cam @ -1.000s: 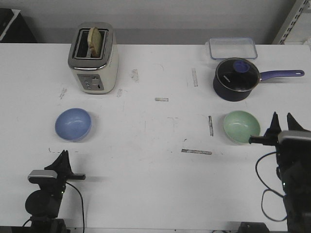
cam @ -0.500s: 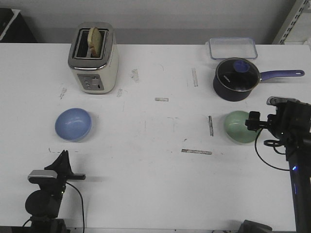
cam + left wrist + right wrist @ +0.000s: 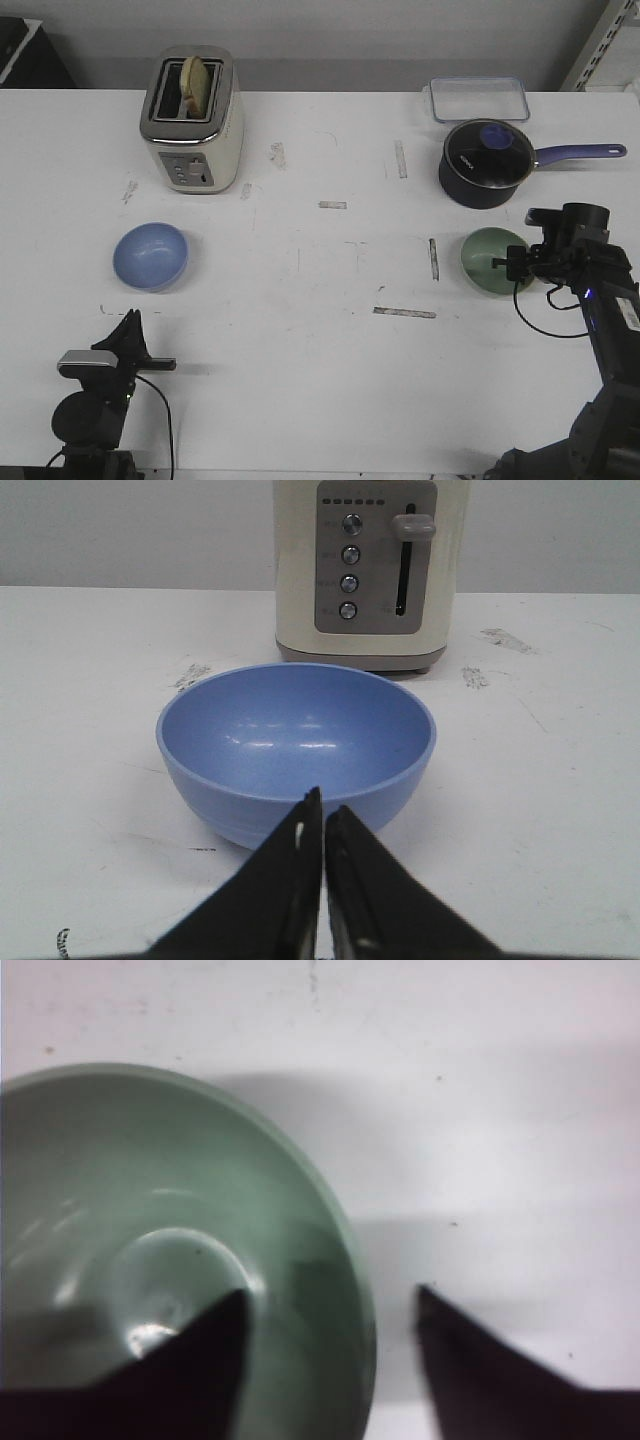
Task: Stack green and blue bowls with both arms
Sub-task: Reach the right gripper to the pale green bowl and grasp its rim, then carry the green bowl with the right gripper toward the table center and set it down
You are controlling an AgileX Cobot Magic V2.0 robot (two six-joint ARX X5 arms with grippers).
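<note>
The left gripper (image 3: 322, 825), jaws together, sits just short of the blue bowl (image 3: 150, 256). On the table's right side, the right gripper (image 3: 325, 1345) straddles the green bowl's (image 3: 493, 260) rim, jaws apart; a shallow bite could tip or skid that bowl.
</note>
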